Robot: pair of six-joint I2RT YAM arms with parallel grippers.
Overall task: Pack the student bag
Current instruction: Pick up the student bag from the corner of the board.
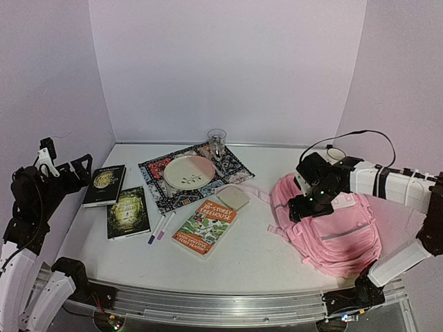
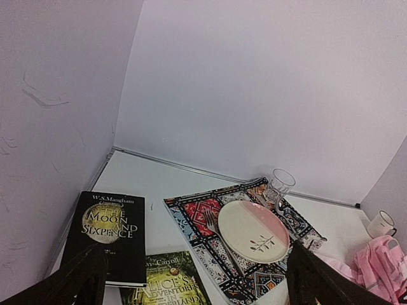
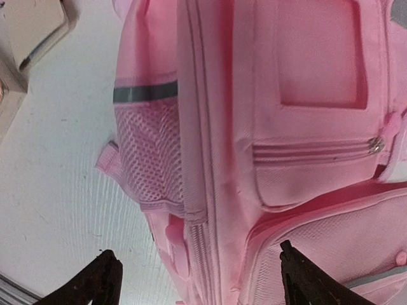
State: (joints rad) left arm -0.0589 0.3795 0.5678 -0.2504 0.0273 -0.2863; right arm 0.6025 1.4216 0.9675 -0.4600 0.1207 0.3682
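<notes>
The student bag (image 1: 340, 232) is a soft pink backpack lying on the right side of the table. Its front pockets, zips and mesh side pocket fill the right wrist view (image 3: 286, 127). My right gripper (image 1: 299, 206) hovers just over the bag's left edge. It stands open (image 3: 200, 286), straddling the main zip and a pink pull tab (image 3: 178, 244), and holds nothing. My left gripper (image 1: 77, 168) is raised at the far left above the books. It is also open (image 2: 197, 289) and empty.
Two dark books (image 1: 104, 185) (image 1: 127, 212), two pens (image 1: 160, 228), an orange book (image 1: 205, 226) and a beige case (image 1: 232, 198) lie left of the bag. A patterned placemat (image 1: 154, 173) carries a plate (image 1: 189, 171), a fork and a glass (image 1: 217, 140). A mug (image 1: 335, 153) stands behind the bag.
</notes>
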